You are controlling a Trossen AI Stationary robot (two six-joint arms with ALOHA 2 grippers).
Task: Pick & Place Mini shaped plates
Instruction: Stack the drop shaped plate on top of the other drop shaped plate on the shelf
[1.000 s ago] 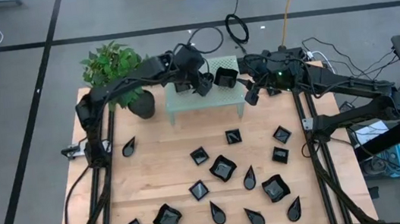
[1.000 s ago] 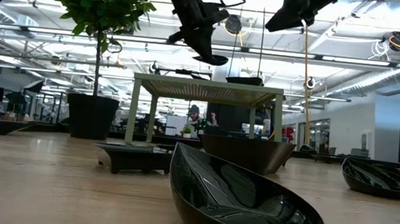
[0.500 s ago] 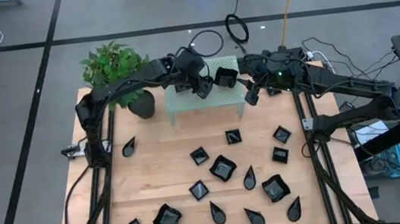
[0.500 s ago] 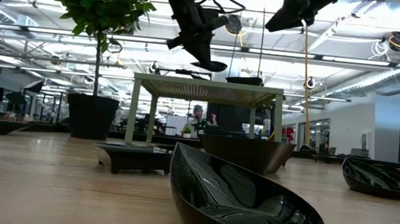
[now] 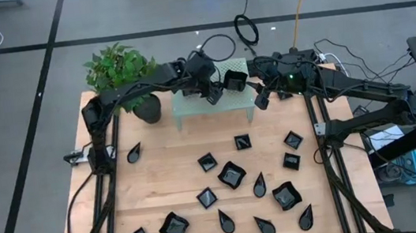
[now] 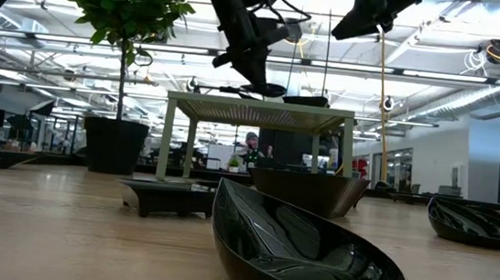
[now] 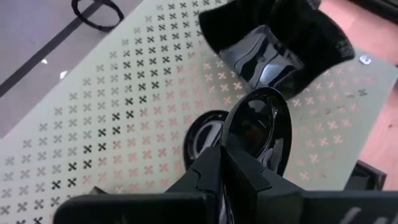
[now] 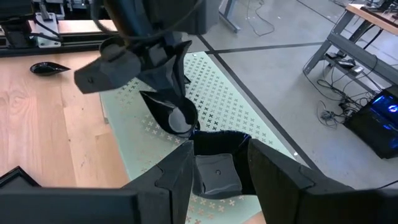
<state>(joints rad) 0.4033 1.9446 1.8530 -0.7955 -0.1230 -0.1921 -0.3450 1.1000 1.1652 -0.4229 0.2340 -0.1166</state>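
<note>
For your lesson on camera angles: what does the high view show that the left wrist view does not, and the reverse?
Only the high view shows the potted plant, the scattered plates on the wooden table and the right hand. Only the left wrist view shows the cross pattern on the pale stand clearly. Both show the left hand shut on a teardrop plate above that stand, beside a wavy-edged plate.
</note>
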